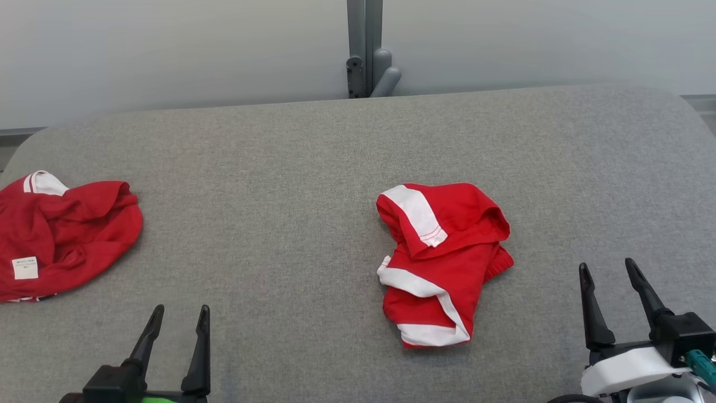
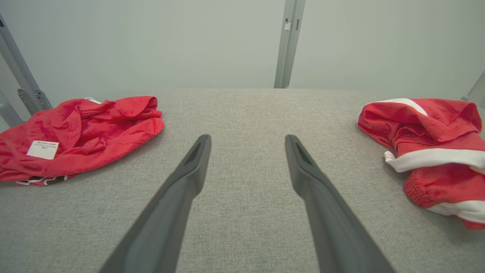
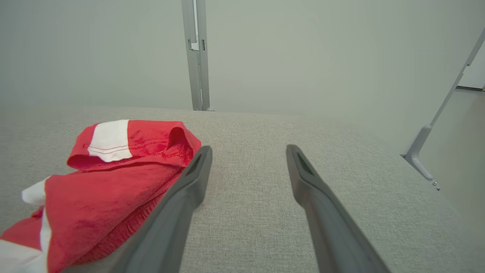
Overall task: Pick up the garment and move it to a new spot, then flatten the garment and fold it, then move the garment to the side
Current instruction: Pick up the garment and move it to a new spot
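1. Broadly, the head view takes in the whole grey counter (image 1: 279, 224), with both garments on it. The left pincer (image 1: 182, 309) sits at the lower left and the right pincer (image 1: 606, 264) at the lower right.
2. Looking low across the cloth, the left wrist view frames bare counter between the left pincer's (image 2: 247, 138) fingers. A second red garment (image 2: 83, 129) lies on that view's left, and the striped garment (image 2: 428, 129) on its right is partly cut by the frame.
3. In the right wrist view, the striped garment (image 3: 113, 189) appears close up on the left. One finger of the right pincer (image 3: 248, 148) crosses in front of its edge; whether they touch cannot be told. A slanted grey bracket (image 3: 420, 148) stands past the counter's right edge.
4. Both pincers have their fingers spread apart with nothing between them, over bare cloth.
5. Behind the far edge rise a pale wall and a grey upright post (image 1: 364, 45). Bare counter separates each pincer from the garments in the head view.
6. Lying right of the counter's middle, the striped garment (image 1: 442, 263) is nearer the right pincer and well apart from the second red garment (image 1: 61, 235). It is bright red with broad white bands, crumpled into a heap, with one stitched band folded over on top.
7. At the counter's left edge, the second red garment is bunched up, with a white label (image 1: 25, 267) facing upward.
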